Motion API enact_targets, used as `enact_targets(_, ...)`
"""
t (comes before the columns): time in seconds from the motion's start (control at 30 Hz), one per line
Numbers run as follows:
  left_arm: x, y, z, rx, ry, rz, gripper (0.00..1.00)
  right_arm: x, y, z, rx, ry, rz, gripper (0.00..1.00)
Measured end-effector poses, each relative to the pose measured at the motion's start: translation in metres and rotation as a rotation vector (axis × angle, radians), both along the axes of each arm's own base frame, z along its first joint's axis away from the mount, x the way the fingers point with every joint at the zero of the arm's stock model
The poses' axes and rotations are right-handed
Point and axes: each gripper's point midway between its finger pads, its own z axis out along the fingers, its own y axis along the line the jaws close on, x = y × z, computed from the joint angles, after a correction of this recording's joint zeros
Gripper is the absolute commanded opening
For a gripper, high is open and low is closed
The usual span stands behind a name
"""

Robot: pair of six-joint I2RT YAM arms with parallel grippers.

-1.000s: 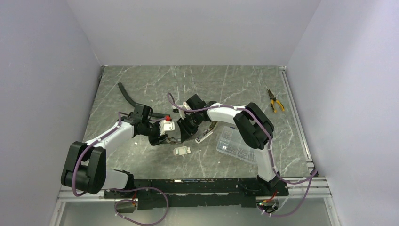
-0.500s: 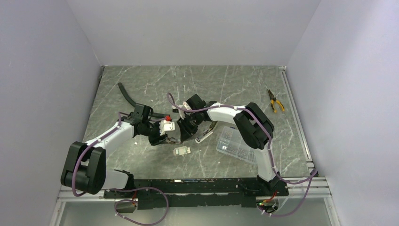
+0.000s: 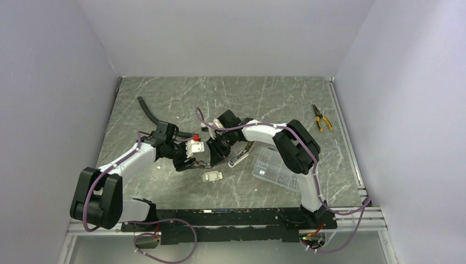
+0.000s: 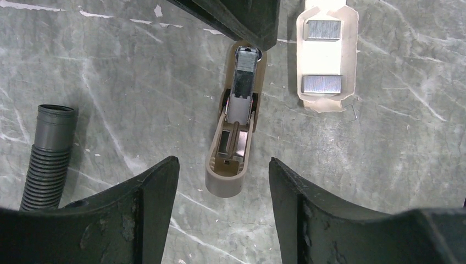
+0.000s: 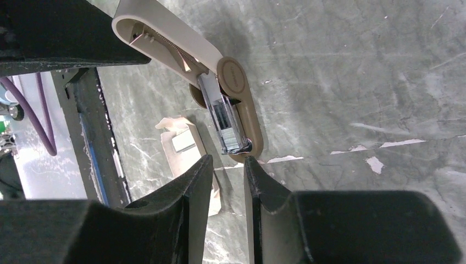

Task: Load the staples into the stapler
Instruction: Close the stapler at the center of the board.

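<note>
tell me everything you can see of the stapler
The stapler is small, olive-tan plastic and lies swung open on the grey marbled table: its rounded top arm is folded back, hollow side up with a spring showing, and its silver channel is bared, staples in it. The open left gripper flanks the arm's end, apart from it. The right gripper sits at the channel's tip; contact unclear.
</note>
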Motion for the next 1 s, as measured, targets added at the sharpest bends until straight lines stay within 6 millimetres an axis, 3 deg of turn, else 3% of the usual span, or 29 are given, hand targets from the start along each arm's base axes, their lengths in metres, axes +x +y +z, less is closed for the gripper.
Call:
enact_targets(0.5, 0.0005, 0.0008, -0.0003, 0.005, -0.002, 0.002, 0.58, 0.0050, 0.0075, -0.0034, -0.001, 0.039, -0.018, 0.26)
enact_targets(1.0, -0.0070, 0.0010, -0.0016, 0.019, 0.019, -0.026, 0.23, 0.0056, 0.0095, -0.0031, -0.001, 0.047, -0.022, 0.24)
